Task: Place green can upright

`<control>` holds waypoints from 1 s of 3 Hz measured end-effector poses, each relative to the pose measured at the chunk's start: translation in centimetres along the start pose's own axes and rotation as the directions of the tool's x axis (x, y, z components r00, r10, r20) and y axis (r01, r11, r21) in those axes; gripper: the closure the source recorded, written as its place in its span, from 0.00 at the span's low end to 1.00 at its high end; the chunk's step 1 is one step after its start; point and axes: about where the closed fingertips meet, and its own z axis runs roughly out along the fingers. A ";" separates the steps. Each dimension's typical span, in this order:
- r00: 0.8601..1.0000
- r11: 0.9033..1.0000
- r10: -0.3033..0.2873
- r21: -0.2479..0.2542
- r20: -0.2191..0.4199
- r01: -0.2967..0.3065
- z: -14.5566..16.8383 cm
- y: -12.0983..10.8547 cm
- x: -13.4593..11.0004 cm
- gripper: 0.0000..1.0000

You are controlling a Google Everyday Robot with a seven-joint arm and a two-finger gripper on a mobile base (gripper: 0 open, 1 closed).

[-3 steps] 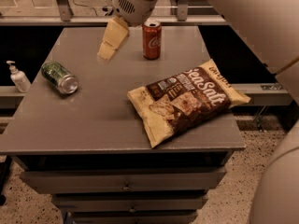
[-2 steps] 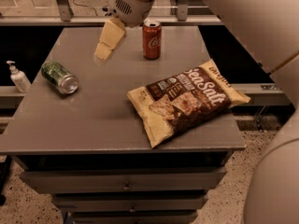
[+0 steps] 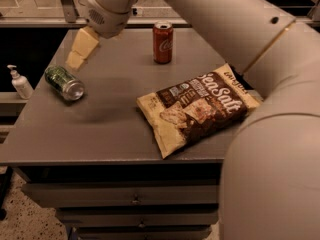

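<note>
**Q:** Where is your gripper, and what state is it in?

**A:** My gripper (image 3: pixel 75 61) hangs over the far view-left part of the surface (image 3: pixel 110 129), pointing down and toward view-left. The jaws are released. Nothing shows in them.

**Q:** Where is the green can?

**A:** The green can (image 3: pixel 64 82) lies on its side on the surface, just below the jaws in the view and slightly to view-left. Its silver end faces the camera. The jaws do not touch it.

**Q:** What else is there, relative to the jaws?

**A:** A red can (image 3: pixel 163 42) stands upright well apart to view-right, at about the same depth. A bag (image 3: pixel 197 109) lies flat further to view-right and nearer the camera. A pump bottle (image 3: pixel 20 82) stands to view-left, beyond the green can and off the surface's edge.
</note>
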 end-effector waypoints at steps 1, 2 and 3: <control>0.997 0.996 0.081 -0.030 0.007 -0.081 3.4 0.9 -2.3 0.00; 0.986 0.985 0.169 -0.031 0.000 -0.169 5.9 1.3 -4.1 0.00; 0.980 0.980 0.200 -0.002 -0.016 -0.200 8.4 1.8 -6.1 0.00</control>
